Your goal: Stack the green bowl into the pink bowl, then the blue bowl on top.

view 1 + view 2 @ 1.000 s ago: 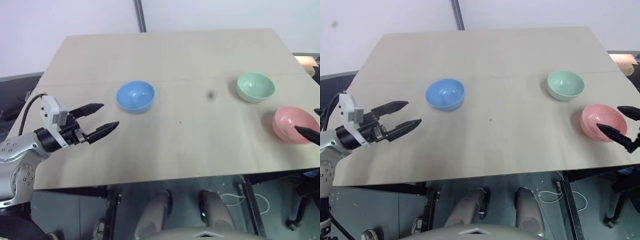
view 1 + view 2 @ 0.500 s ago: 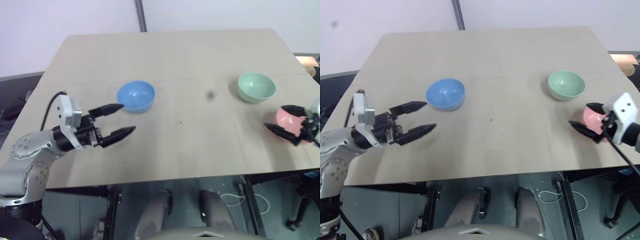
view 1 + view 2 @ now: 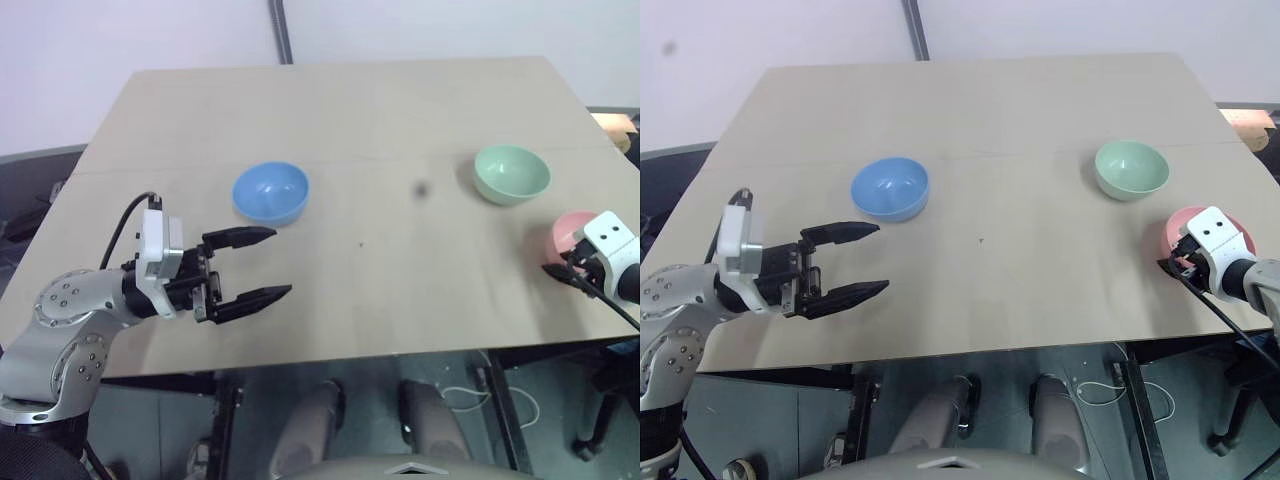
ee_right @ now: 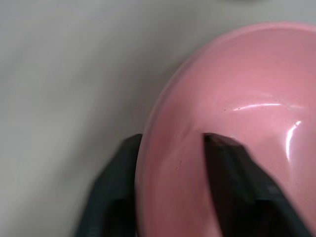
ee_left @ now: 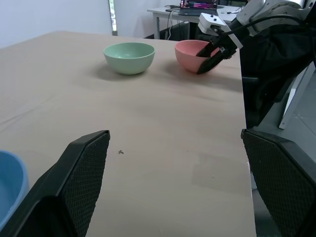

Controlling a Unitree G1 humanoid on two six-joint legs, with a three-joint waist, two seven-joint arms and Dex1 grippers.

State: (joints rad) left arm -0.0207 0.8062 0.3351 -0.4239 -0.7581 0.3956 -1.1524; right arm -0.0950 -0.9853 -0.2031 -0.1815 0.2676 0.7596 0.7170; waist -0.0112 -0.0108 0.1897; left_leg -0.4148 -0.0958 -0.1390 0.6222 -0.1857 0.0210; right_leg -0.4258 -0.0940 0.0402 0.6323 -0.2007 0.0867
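Three bowls stand on the wooden table (image 3: 350, 110). The blue bowl (image 3: 270, 193) is left of centre, the green bowl (image 3: 511, 174) at the far right, and the pink bowl (image 3: 570, 232) by the right front corner. My right gripper (image 4: 170, 163) is closing on the pink bowl (image 4: 237, 98) at its near rim, with one finger (image 4: 227, 173) inside and the other outside. In the left wrist view the right gripper (image 5: 211, 52) shows at the pink bowl (image 5: 190, 52), with the green bowl (image 5: 129, 57) beside it. My left gripper (image 3: 278, 262) hovers open just in front of the blue bowl, pointing right, holding nothing.
The table's front edge (image 3: 330, 360) runs just below both grippers, and its right edge lies close to the pink bowl. A black pole (image 3: 280, 30) rises behind the table. A desk with a laptop (image 5: 197, 6) stands beyond the right side.
My right gripper came down onto the pink bowl's near rim and began closing on it. My left gripper swung right, nearer the table's middle, still open.
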